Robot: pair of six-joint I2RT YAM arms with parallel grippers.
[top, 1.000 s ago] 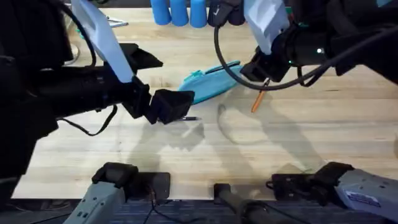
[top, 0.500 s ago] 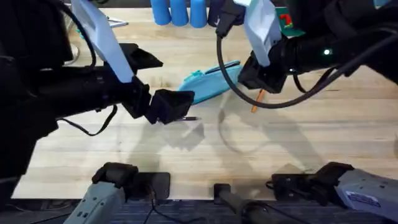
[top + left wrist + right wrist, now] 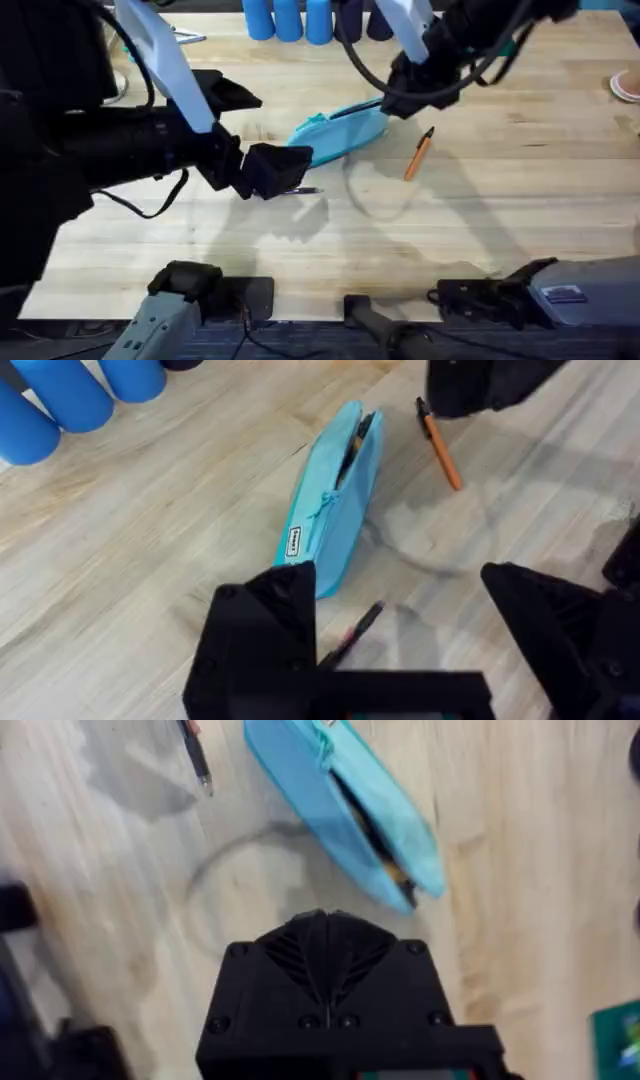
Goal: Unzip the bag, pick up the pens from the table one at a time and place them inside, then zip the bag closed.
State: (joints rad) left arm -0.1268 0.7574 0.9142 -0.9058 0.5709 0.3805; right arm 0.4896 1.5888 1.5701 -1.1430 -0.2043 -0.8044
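The right gripper hangs in the upper middle of the overhead frame, its fingers pressed together on nothing, just above the bag's open end. The left gripper stands spread wide and empty over the dark pen, left of centre. The bag lies unzipped at centre on the table. The orange pen lies just right of it. Blue cups stand at the top edge.

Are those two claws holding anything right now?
No. The left gripper is open above the dark pen, and the right gripper is shut on nothing near the bag. The orange pen lies free.
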